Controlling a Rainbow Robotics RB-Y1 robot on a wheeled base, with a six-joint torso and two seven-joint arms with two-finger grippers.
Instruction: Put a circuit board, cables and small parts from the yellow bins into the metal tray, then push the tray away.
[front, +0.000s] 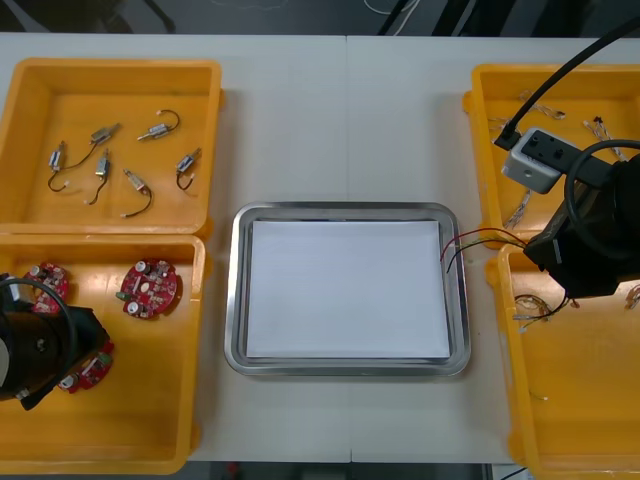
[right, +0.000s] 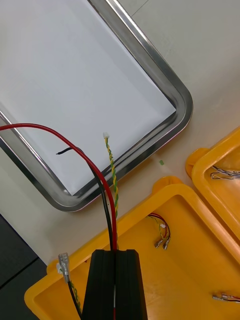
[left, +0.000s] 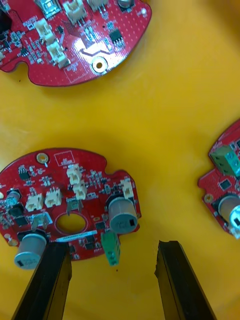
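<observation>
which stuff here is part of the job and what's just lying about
In the job: cables, gripped by the right hand, reaching over the metal tray; circuit board at the open left hand; small metal parts in the far left bin.
Lying about: loose cables in the near right bin; green speck on the table.

You have a light table (front: 300, 120) in front of you. Five things sit right on it. On the left side are the far left bin (front: 213, 140) and the near left bin (front: 197, 380), both yellow and pushed up against each other. On the right side are the far right bin (front: 478, 150) and the near right bin (front: 515, 390), yellow too and close together. The metal tray (front: 238, 300) sits flat in the middle, between the bins. It touches none of them, and you see bare table all round it. A thin line (front: 347, 120) runs down the middle of the table and goes under the tray. A tiny green speck (right: 161, 162) lies on the table between the tray's corner and the right bins.
</observation>
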